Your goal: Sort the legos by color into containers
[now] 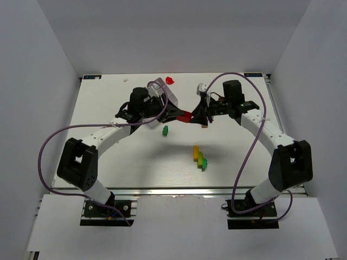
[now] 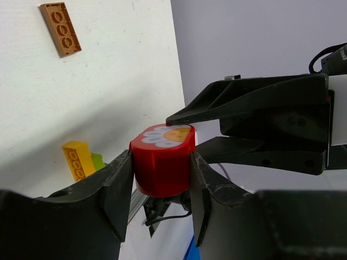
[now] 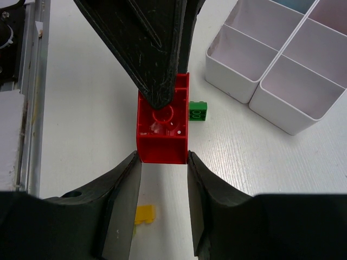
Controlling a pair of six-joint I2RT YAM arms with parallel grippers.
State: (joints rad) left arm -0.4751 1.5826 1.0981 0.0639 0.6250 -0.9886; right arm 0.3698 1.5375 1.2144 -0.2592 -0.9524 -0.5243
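Hanging above the white table, the red hollow plastic brick was pinched by both the left gripper and right gripper, near the white multi-compartment plastic tray. If one released early, the brick could drop outside.

White worktop, with a metal rail along its near edge. Lying directly on it:
- white multi-cell tray, far-centre, partly hidden in the top view
- small red piece just beyond the tray, near the far edge
- single green brick, on its side, near the tray but apart from it
- yellow brick with green bricks touching it in a stepped cluster, centre-right, well apart from the tray
- orange-brown piece, hollow underside up, clear only in the left wrist view
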